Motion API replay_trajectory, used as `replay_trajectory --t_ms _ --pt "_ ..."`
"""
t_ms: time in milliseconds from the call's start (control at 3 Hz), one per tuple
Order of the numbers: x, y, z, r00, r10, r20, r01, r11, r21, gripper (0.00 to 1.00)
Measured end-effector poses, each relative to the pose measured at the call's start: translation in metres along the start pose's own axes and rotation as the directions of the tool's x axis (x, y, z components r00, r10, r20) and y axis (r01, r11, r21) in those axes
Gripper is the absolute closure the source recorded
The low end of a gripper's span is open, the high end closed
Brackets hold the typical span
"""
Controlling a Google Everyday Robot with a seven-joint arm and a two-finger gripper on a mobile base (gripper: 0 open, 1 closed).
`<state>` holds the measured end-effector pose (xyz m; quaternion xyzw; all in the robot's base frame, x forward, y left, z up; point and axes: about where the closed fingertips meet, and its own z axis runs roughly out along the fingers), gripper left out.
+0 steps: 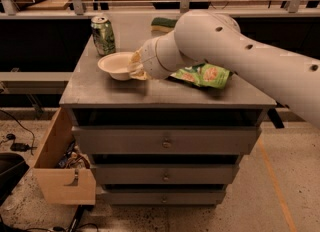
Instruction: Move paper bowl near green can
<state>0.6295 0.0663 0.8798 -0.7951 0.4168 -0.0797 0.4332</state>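
Paper bowl (116,65): upper left, just beside the green can (103,35), on the cabinet (165,94).
Around: snack bag (205,74) right, sponge (162,24) behind.
Gripper (136,70): opening at the bowl's right rim.
Arm (240,51): reaches in from the right, over the bag.

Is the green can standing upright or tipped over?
Upright: the green can stands silver top up, behind the paper bowl; gripper at the bowl's rim.

Honestly, nothing was readable here. The green can (103,35) only showed a pale pattern, and the lettering on the snack bag (202,74) couldn't be made out. The pincer (136,70) sat at the paper bowl's (116,64) right rim on the desk (100,88).
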Motion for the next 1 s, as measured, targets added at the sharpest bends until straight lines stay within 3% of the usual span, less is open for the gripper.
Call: replay_trajectory --t_ms 667,1000 --pt "-0.0029 0.0004 0.0018 1.0 -0.003 0.004 0.003 1.0 -0.003 0.13" --pt "-0.0042 0.0007 0.0026 1.0 -0.005 0.006 0.005 1.0 -0.004 0.0"
